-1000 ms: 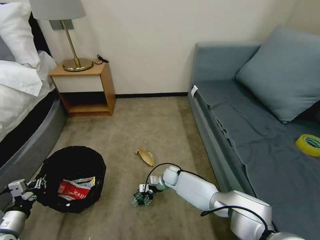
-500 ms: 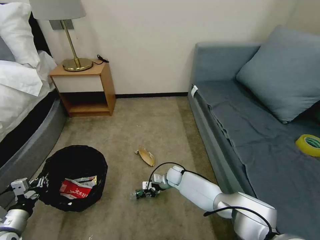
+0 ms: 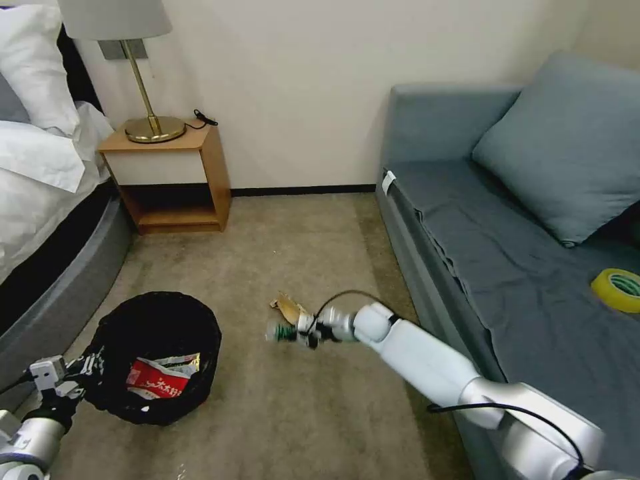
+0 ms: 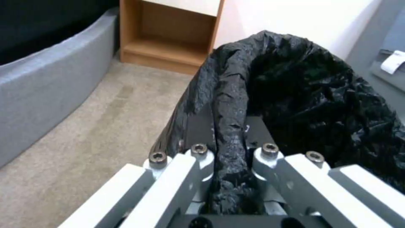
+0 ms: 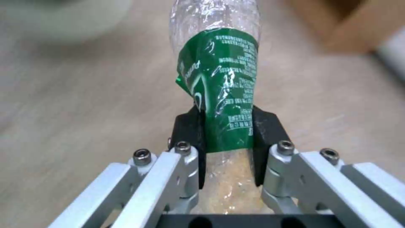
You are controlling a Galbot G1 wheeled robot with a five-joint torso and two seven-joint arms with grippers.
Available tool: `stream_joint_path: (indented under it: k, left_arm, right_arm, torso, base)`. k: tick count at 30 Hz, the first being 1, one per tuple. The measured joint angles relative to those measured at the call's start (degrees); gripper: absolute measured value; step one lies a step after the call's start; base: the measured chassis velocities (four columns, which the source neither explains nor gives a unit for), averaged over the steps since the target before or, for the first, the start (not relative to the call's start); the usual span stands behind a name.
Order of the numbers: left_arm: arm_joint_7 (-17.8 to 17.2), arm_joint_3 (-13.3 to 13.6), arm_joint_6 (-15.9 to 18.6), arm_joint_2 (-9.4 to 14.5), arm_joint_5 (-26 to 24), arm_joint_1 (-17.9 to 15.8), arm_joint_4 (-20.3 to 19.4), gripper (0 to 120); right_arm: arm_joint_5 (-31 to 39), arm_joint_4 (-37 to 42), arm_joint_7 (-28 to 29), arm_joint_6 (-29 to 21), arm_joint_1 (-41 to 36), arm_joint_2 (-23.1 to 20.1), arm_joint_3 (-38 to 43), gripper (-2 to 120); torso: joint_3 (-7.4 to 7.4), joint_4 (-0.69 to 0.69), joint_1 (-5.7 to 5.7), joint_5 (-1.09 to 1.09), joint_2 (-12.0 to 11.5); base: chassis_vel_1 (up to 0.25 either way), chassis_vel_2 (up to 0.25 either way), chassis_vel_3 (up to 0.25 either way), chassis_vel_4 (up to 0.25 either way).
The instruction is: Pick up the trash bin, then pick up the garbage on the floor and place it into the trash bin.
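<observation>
The black mesh trash bin (image 3: 197,333) with its black liner (image 4: 303,104) stands at lower left, and my left gripper (image 3: 83,373) is shut on its left rim (image 4: 230,139). A crushed red-and-white carton (image 3: 155,385) lies inside with a gold wrapper edge. My right gripper (image 3: 303,331) is shut on a small clear bottle with a green label (image 5: 221,85), held above the carpet to the right of the bin; its black pads (image 5: 265,126) squeeze the label. A tan curled scrap (image 3: 288,307) lies on the floor just behind the bottle.
A grey sofa (image 3: 507,253) with a cushion and a yellow tape roll (image 3: 617,289) fills the right side. A bed (image 3: 47,220) runs along the left, and a wooden nightstand (image 3: 175,180) with a brass lamp stands against the back wall. Open carpet lies between.
My right gripper has lifted the bottle off the carpet and carried it up and away from me, toward the tan scrap. The bin and left gripper have shifted slightly right.
</observation>
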Motion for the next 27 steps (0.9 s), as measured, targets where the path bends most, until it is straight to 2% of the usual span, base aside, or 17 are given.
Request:
stream_joint_path:
  k: [1,2,5,6,9,11,14,18,27]
  left_arm:
    - [0.0,0.2,0.0,0.0,0.2,0.0,-0.2,6]
    - [0.0,0.2,0.0,0.0,0.2,0.0,-0.2,6]
    - [0.1,0.9,0.0,0.2,0.7,0.0,-0.4,6]
    - [0.1,0.9,0.0,0.2,0.7,0.0,-0.4,6]
    - [0.2,2.0,0.3,0.2,0.9,0.2,-1.3,6]
    - [0.2,2.2,0.3,0.2,0.9,0.2,-1.5,6]
    - [0.5,3.1,0.6,-0.3,0.9,0.7,-2.9,6]
    - [0.9,3.9,0.7,-0.8,0.9,1.6,-4.2,6]
    - [1.8,4.1,1.1,-2.1,0.2,3.0,-5.8,6]
  right_arm:
    - [1.0,3.4,1.7,-0.9,-0.2,-0.7,1.4,17]
    - [1.0,3.4,1.7,-0.9,-0.2,-0.7,1.4,17]
    - [8.3,13.7,8.1,-3.4,-0.2,-3.0,2.5,17]
    - [8.3,13.7,8.1,-3.4,-0.2,-3.0,2.5,17]
    - [17.1,22.6,13.6,-4.0,0.3,-5.4,-0.2,17]
    - [18.2,23.9,14.4,-4.0,0.3,-5.6,-0.8,17]
    - [23.0,31.5,17.8,-3.8,-0.3,-6.0,-4.7,17]
    - [24.7,36.2,20.5,-2.7,-1.4,-4.4,-8.9,17]
    - [23.4,36.8,21.9,-1.9,-2.6,-1.4,-14.3,17]
  torso:
    - [0.0,0.0,0.0,0.01,0.0]
    - [0.0,0.0,0.0,0.01,0.0]
    - [0.0,0.02,0.0,0.0,0.0]
    - [0.0,0.02,0.0,0.0,0.0]
    - [0.0,0.01,0.0,-0.01,0.0]
    - [0.0,0.0,0.0,-0.01,0.0]
    - [0.0,0.01,0.0,0.0,0.0]
    - [0.0,0.02,0.0,-0.01,0.0]
    - [0.0,0.01,0.0,0.0,0.0]
  base:
    - [0.0,0.0,0.0,0.0]
    - [0.0,0.0,0.0,0.0]
    - [0.0,0.0,0.0,0.0]
    - [0.0,0.0,0.0,0.0]
    - [0.0,0.0,0.0,0.0]
    - [0.0,0.0,0.0,0.0]
    - [0.0,0.0,0.0,0.0]
    - [0.0,0.0,0.0,0.0]
    - [0.0,0.0,0.0,0.0]
